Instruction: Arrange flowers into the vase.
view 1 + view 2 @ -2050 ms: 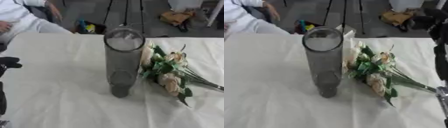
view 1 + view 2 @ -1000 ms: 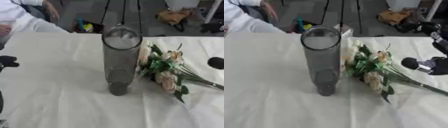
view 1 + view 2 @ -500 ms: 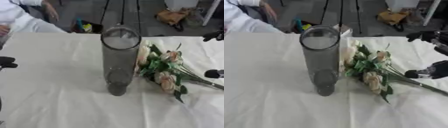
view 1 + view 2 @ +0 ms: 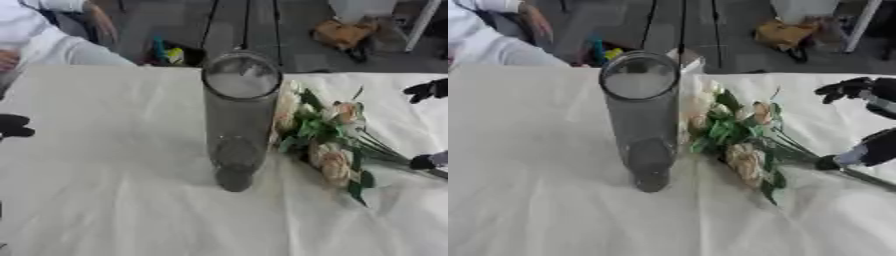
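Now, in the left eye view, the tall clear glass cylinder vase (image 4: 238, 117) stands mid-table, the bunch of cream and peach roses with green leaves (image 4: 328, 137) lying just right of it; a dark left hand (image 4: 14, 125) idles at the left edge, fingers unreadable. In the right eye view, the black right hand (image 4: 866, 120), higher up two seconds ago, has spread around the stems at the right edge – pickup looks imminent
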`<act>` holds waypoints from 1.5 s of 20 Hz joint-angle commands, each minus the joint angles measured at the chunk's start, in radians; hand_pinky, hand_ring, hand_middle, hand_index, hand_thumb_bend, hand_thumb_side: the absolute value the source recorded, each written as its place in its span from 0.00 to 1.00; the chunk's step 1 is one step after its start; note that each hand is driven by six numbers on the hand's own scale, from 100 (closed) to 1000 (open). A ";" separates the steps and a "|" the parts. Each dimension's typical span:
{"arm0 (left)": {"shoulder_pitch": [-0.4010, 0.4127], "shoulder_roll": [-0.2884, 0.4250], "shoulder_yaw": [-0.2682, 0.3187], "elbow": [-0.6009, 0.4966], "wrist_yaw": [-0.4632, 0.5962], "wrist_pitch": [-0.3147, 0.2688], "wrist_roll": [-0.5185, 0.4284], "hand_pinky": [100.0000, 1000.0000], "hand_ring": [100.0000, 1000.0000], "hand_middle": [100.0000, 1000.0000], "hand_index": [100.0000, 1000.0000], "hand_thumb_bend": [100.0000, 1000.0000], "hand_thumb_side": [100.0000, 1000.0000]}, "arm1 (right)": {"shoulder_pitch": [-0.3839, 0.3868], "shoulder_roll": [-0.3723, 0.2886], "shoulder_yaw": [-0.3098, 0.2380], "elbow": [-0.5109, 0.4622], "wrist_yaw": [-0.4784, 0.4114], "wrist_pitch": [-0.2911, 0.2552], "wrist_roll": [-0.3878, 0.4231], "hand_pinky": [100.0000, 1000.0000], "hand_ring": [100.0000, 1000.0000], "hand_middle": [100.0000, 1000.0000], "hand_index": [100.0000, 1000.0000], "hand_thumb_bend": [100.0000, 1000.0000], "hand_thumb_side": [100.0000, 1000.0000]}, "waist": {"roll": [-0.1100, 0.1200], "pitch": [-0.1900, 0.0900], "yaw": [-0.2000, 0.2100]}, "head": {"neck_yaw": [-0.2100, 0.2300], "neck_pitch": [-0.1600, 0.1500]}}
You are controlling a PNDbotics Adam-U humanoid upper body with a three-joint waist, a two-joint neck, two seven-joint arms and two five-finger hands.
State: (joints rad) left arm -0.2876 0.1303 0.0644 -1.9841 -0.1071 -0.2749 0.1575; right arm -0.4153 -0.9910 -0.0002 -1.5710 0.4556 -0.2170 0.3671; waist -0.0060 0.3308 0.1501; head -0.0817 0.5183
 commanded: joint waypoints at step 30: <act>0.001 -0.009 -0.018 -0.016 0.009 -0.003 -0.014 0.49 0.54 0.68 0.85 0.00 1.00 | -0.040 0.064 0.076 0.115 0.127 -0.048 -0.216 0.77 0.76 0.50 0.81 0.65 0.39 | 0.023 -0.016 0.024 | -0.073 0.001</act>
State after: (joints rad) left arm -0.2819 0.1143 0.0531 -1.9841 -0.1056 -0.2771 0.1467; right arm -0.4433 -0.9023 0.0835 -1.4531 0.5761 -0.2570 0.1573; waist 0.0016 0.3315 0.1727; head -0.1514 0.5185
